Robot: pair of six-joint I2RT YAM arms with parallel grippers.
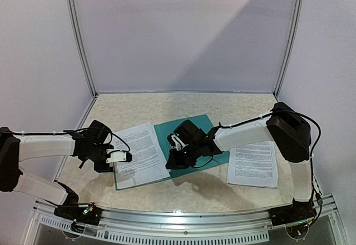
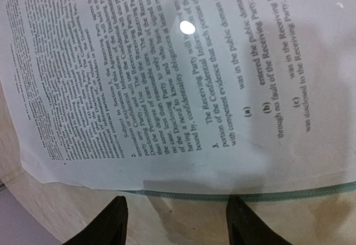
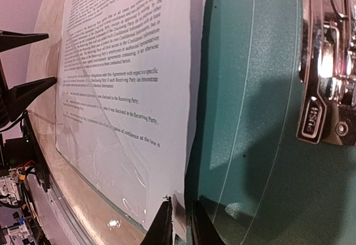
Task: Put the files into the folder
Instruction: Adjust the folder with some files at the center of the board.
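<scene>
The folder (image 3: 250, 117) is lying open and flat in the middle of the table (image 1: 183, 103). Its silver clip (image 3: 328, 61) is showing on the teal inner face, which is leaving that face free to take paper. 1 printed sheet (image 1: 139, 153) is lying text up over the folder's left half, its right edge reaching the teal panel. Its lower part is shining as if a clear film is lying with it, though I cannot tell whether over or under.

The right gripper (image 3: 181, 225) is reaching across from the right and sitting low at that right edge, close to the sheet's near corner. Its jaws are drawn almost together with the paper's edge between them, so it is pinching the sheet by a thin margin, probably because floppy paper is easiest to lift or drag from an edge.

The left gripper (image 2: 181, 223) is hovering just off the sheet's outer edge with its 2 fingers spread, gripping nothing. Judging by its position, it is standing ready to steady that side so the sheet is not skidding when the other arm pulls.

The remaining files (image 1: 253, 164) are sitting in a small pile on the table to the right of the folder, well apart from both grippers, so the task is looking only partly done
</scene>
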